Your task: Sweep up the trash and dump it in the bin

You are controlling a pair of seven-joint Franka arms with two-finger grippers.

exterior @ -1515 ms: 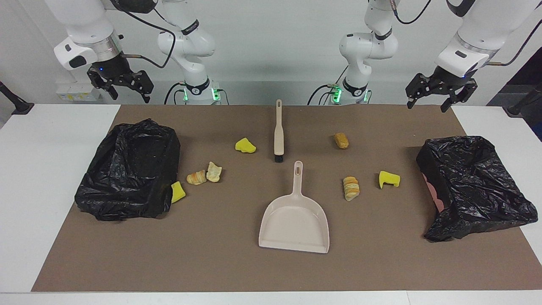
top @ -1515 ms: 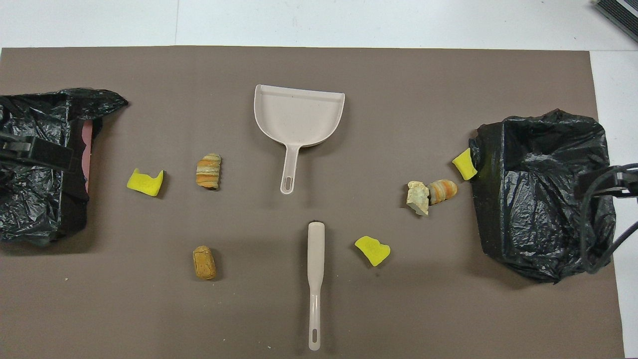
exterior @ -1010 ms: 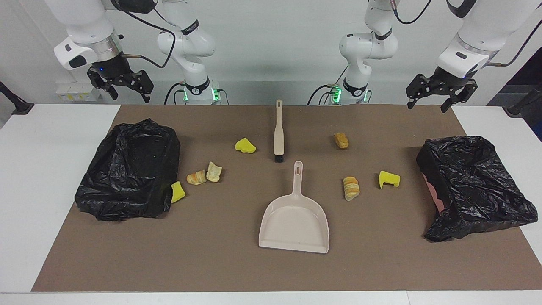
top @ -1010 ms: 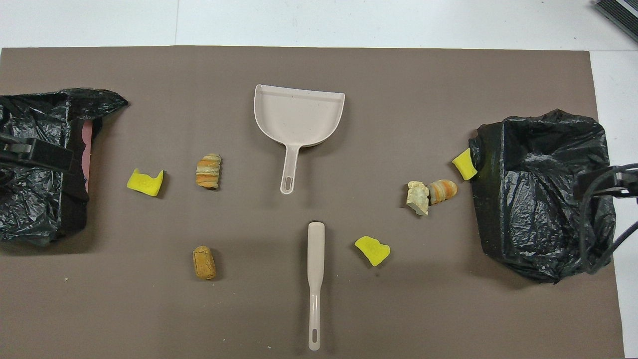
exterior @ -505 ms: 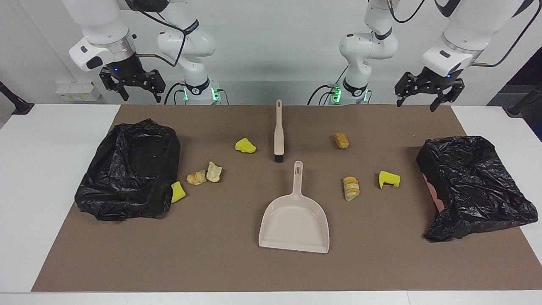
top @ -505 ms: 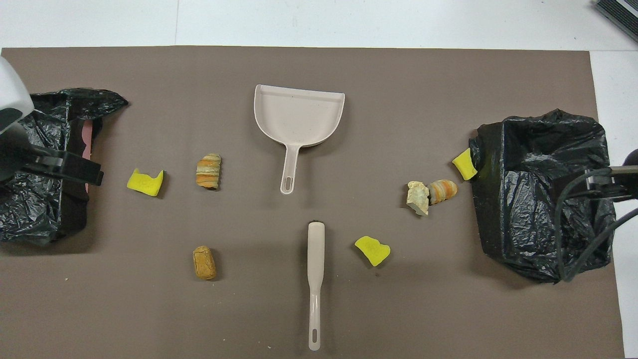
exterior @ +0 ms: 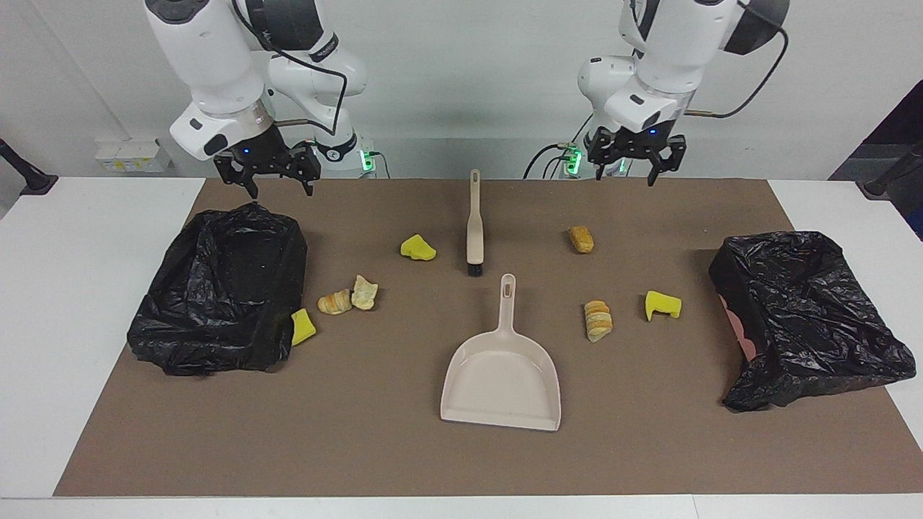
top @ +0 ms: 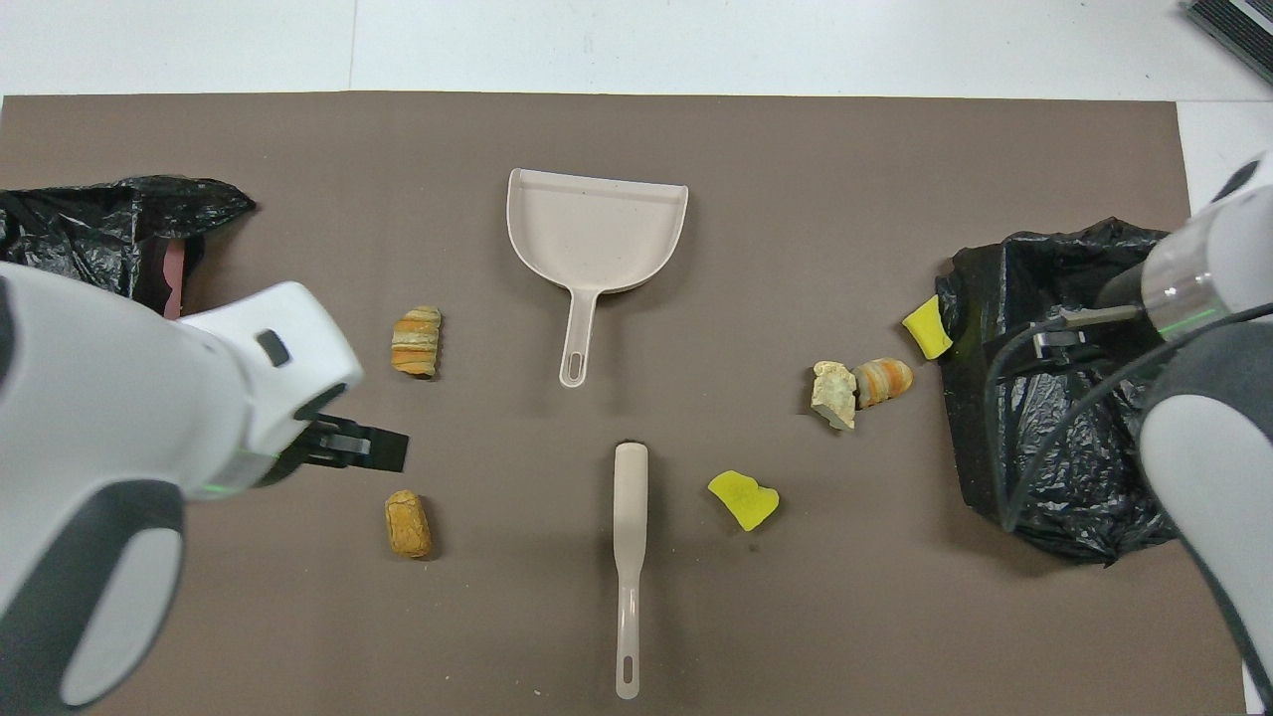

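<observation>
While raised, left gripper open, right gripper open over mat

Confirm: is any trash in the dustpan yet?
No, the dustpan lies empty on the mat, and every trash lump sits outside it.

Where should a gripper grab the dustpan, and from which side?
By the handle, from above. The dustpan lies flat on the mat with its slim handle pointing toward the robots and nothing touching it; the wide scoop is likely too broad for two fingers. Close the fingers across the handle's width. The brush lies just nearer to the robots, so come straight down.
</observation>
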